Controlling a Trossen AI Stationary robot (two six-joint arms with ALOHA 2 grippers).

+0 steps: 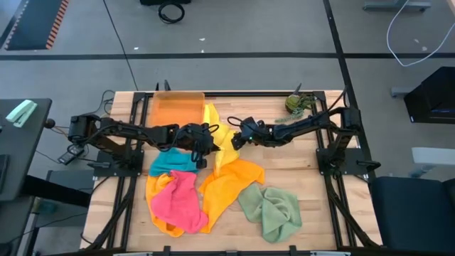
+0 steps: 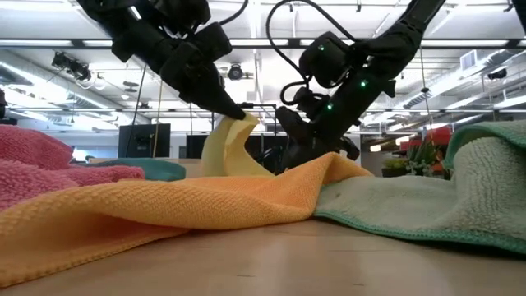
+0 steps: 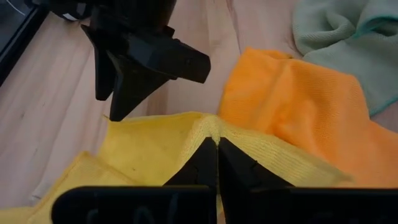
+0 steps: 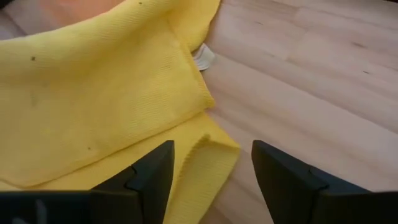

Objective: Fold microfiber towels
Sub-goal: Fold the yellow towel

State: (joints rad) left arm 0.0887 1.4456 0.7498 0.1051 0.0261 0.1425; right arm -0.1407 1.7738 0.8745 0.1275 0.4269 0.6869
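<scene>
**Yellow towel pinched on one side, released on the other**

High view shows both arms meeting over the yellow towel (image 1: pixel 222 136), which lies near the middle of the tabletop (image 1: pixel 298 160), just beside the translucent orange tray (image 1: pixel 178 108). The left pincer (image 1: pixel 201 142) is pressed together on a raised edge of that towel; in the low view the cloth hangs from its tip in a peaked fold. The right pincer (image 1: pixel 235 140) stands spread, its fingers (image 4: pixel 146 177) apart with a yellow corner lying on the wood between them, nothing gripped.

The step in hand looks like spreading out the yellow towel: one edge is lifted, the other side let go. The next move probably calls for the right pincer to close again on the loose corner by the small white tag (image 4: pixel 203 57), so that both arms can lift the towel and hold it spread between them.

All the towels are soft, nubbly microfiber with stitched hems. The orange towel (image 1: pixel 226 186) sprawls in a crumpled sheet, touching the yellow one; the sage green towel (image 1: pixel 271 210) is bunched beside it; the pink towel (image 1: pixel 178 201) and teal towel (image 1: pixel 170 162) lie heaped together. The tray is rigid, rectangular and smooth.
</scene>
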